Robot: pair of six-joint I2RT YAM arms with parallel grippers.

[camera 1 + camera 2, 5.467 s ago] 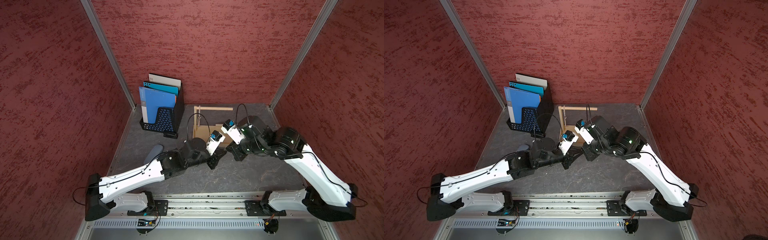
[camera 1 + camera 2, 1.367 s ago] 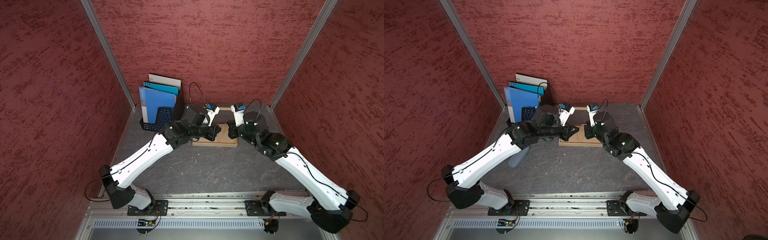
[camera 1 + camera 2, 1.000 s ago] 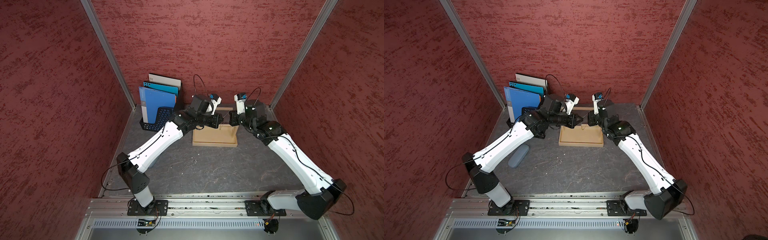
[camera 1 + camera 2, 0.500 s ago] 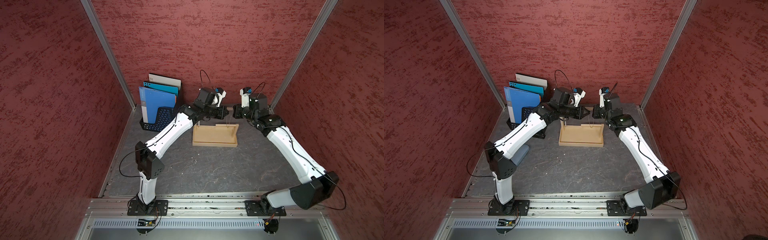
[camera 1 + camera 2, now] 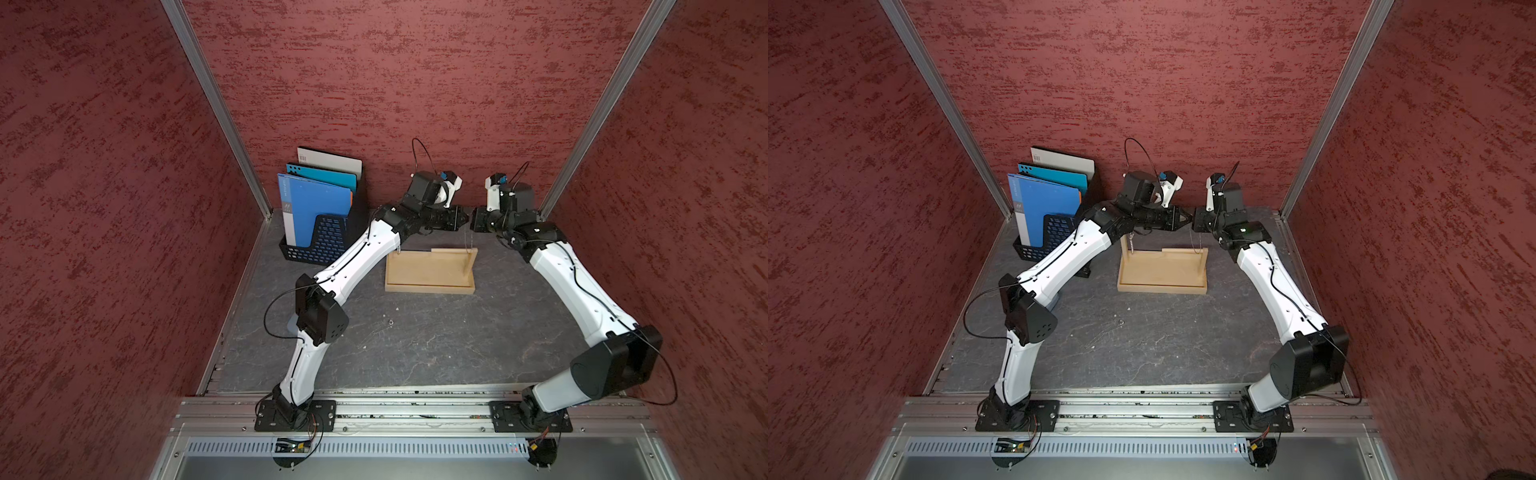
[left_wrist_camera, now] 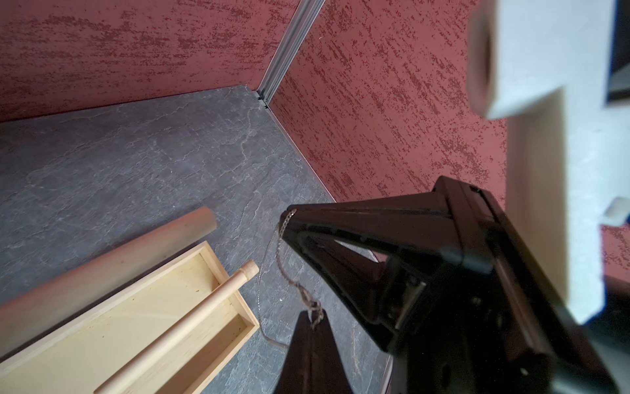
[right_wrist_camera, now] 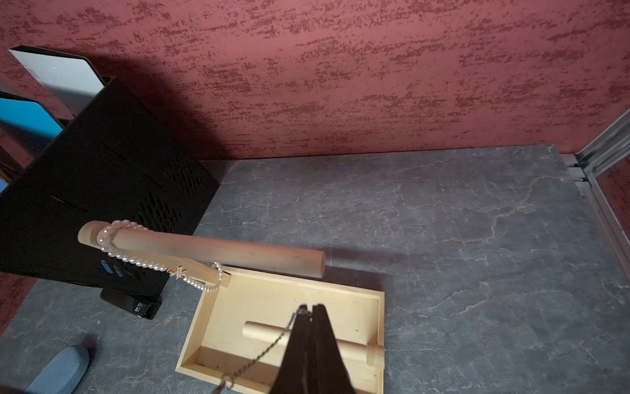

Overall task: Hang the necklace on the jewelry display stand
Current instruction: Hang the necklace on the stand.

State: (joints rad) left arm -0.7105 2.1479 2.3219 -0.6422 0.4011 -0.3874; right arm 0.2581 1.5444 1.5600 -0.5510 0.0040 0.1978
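Dark grey stone-look tabletop, boxed in by red textured walls, carries the jewelry display stand. Its tray base holds the short post and bar, and a pearl bracelet loops the long dowel arm. Beside the stand, the black mesh file rack holds blue, teal and white folders. Above the stand's end farthest from the rack, the left gripper and right gripper meet tip to tip. Each is clamped on the necklace, whose thin chain dangles between them, not yet on the dowel arm.
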